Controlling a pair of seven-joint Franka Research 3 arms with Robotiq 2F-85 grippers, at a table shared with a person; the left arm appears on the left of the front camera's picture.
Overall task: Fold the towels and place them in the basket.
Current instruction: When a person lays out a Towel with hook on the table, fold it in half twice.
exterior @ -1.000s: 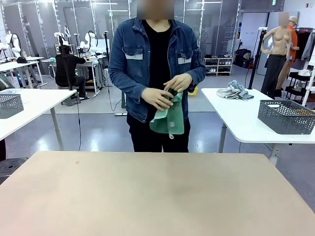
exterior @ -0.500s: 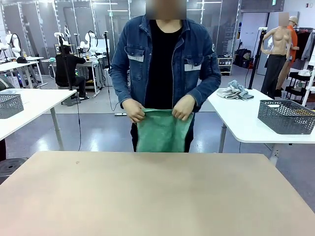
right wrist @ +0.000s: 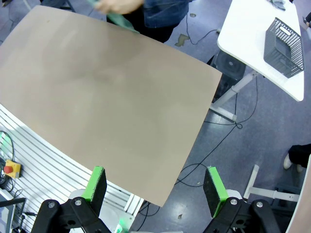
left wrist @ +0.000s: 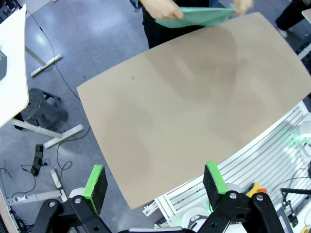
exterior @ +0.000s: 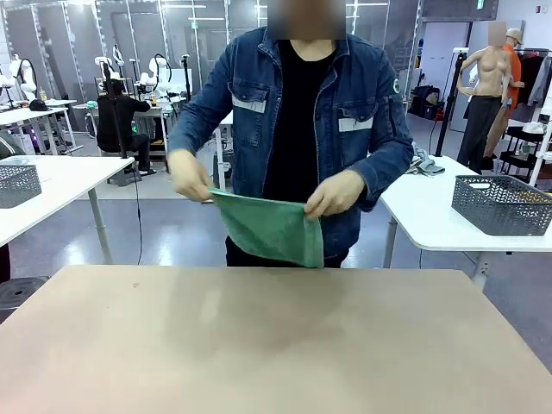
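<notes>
Jaws wide open on both sides, folks. The left gripper (left wrist: 154, 180) hangs high over the near edge of the table (left wrist: 184, 111), green pads spread with nothing between them. The right gripper (right wrist: 154, 183) does the same above its own corner, released and empty.

All the action is at the far side. The person holds a mint-green towel (exterior: 272, 226) up in the air just beyond the table's far edge. One hand (exterior: 188, 177) pinches a top corner and the other hand (exterior: 336, 194) grips the opposite corner. The cloth is stretched between them and drapes down, clear of the tabletop, and it looks opened out, not folded.

Off on a white side table (exterior: 423, 216) sits a dark mesh basket (exterior: 500, 205), well apart from the work.

So where are we? Right at the start, by my reading: no towel laid down, no fold made, nothing packed. Everything is left to do. The towel has to land on the table, get folded and then be put away in its container.
</notes>
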